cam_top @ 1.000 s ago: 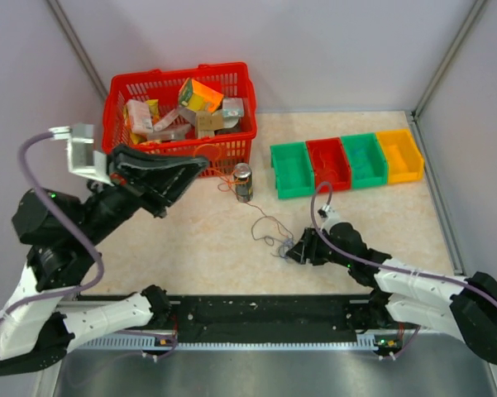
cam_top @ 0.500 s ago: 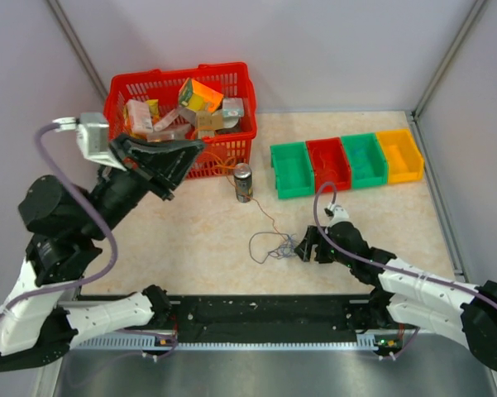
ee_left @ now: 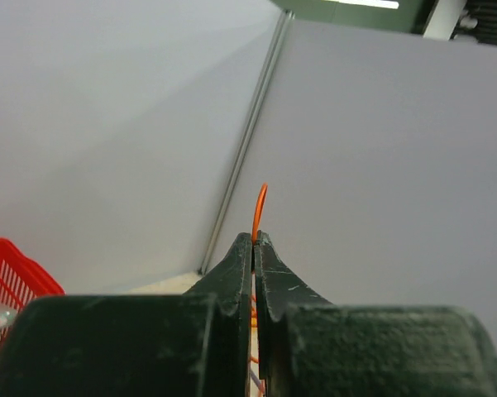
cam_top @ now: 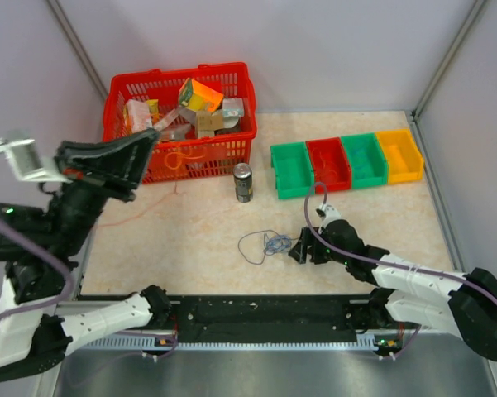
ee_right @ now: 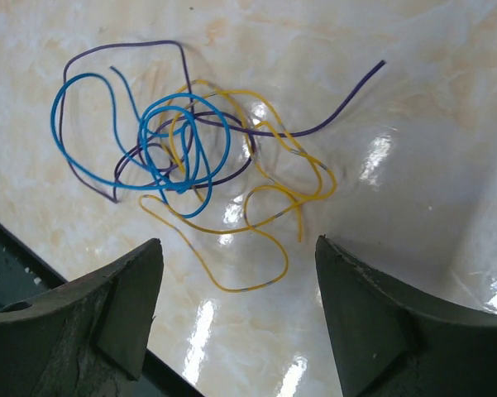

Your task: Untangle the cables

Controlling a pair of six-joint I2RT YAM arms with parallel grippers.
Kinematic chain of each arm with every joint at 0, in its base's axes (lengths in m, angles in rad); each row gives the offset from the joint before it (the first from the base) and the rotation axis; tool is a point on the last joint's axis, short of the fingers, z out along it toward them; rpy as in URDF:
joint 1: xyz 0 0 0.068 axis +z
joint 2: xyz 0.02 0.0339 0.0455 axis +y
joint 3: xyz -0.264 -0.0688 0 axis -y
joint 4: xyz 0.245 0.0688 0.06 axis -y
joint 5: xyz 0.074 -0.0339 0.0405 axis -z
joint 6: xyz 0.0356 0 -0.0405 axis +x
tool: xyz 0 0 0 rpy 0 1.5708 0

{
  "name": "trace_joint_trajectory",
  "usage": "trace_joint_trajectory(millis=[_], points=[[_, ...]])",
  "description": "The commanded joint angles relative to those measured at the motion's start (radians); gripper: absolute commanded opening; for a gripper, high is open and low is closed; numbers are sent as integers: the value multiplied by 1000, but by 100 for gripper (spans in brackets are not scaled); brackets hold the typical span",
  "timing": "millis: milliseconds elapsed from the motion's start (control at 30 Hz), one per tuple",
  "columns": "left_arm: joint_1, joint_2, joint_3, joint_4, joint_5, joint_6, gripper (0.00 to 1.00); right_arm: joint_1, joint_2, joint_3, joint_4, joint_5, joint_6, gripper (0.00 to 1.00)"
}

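My left gripper (cam_top: 146, 139) is raised in front of the basket and shut on the orange cable (cam_top: 184, 155), which hangs in loops from it. In the left wrist view the orange cable (ee_left: 259, 207) sticks out past the closed gripper (ee_left: 255, 240). The other cables (cam_top: 265, 243) lie in a small loose tangle on the table. The right wrist view shows them as a blue cable (ee_right: 66, 107), a purple cable (ee_right: 339, 103) and a yellow cable (ee_right: 314, 165). My right gripper (cam_top: 298, 248) is low, just right of the tangle. It is open and empty (ee_right: 238, 248), with the yellow loop lying just ahead of its fingertips.
A red basket (cam_top: 120, 91) full of packages stands at the back left. A metal can (cam_top: 243, 182) stands in front of its right end. A row of green (cam_top: 291, 169), red (cam_top: 328, 163), green (cam_top: 364, 160) and yellow (cam_top: 399, 155) bins sits at the back right.
My left gripper has swung left and up with the orange cable, which no longer runs to the tangle. The tangle has shifted a little left. My right gripper stays beside it.
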Motion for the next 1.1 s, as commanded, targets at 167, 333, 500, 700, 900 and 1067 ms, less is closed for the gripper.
trace_joint_trajectory(millis=[167,333,500,700,900,1067], points=[[3,170,-132,-36,39,-110,0,21,-174,76,-70,-94,-106,85],[3,204,-227,-50,50,-171,0,21,-432,170,-141,-166,-121,94],[3,221,-381,-23,119,-309,0,19,-463,369,-305,-85,-230,96],[4,270,-470,-1,283,-378,0,19,-372,481,-345,-125,-279,95],[6,261,-618,225,407,-485,0,21,-239,486,-276,-249,-233,73],[15,284,-638,230,441,-501,0,25,-266,354,-79,-358,-120,69]])
